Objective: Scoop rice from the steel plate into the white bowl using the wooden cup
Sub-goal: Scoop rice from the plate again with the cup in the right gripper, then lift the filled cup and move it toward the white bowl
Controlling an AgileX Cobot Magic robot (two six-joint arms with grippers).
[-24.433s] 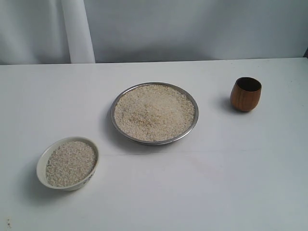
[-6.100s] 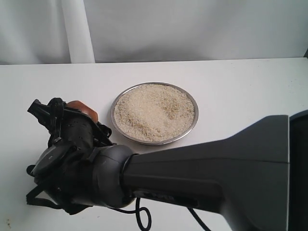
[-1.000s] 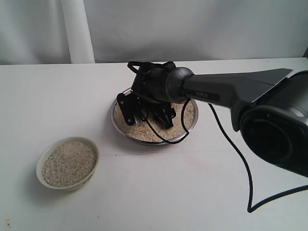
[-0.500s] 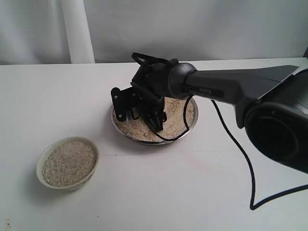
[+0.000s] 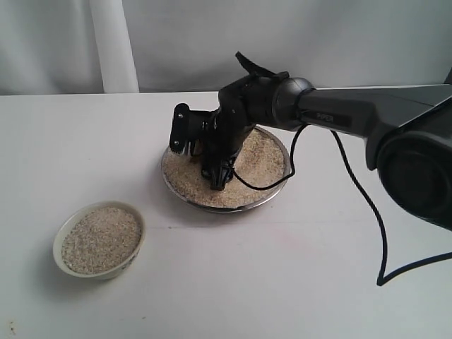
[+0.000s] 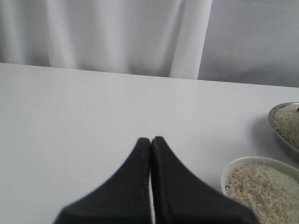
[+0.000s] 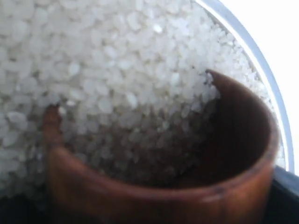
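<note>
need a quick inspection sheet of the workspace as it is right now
surface: white table, plain
job's things: steel plate holds rice; white bowl nearly full of rice; wooden cup tipped into the plate's rice, grains spilling in
clutter: nothing seen
grippers: right gripper over the plate, jaws clamped on the cup; left gripper jaws shut, empty, near the bowl
cables: black cable runs from the right arm across the table
surroundings: pale curtain behind
</note>
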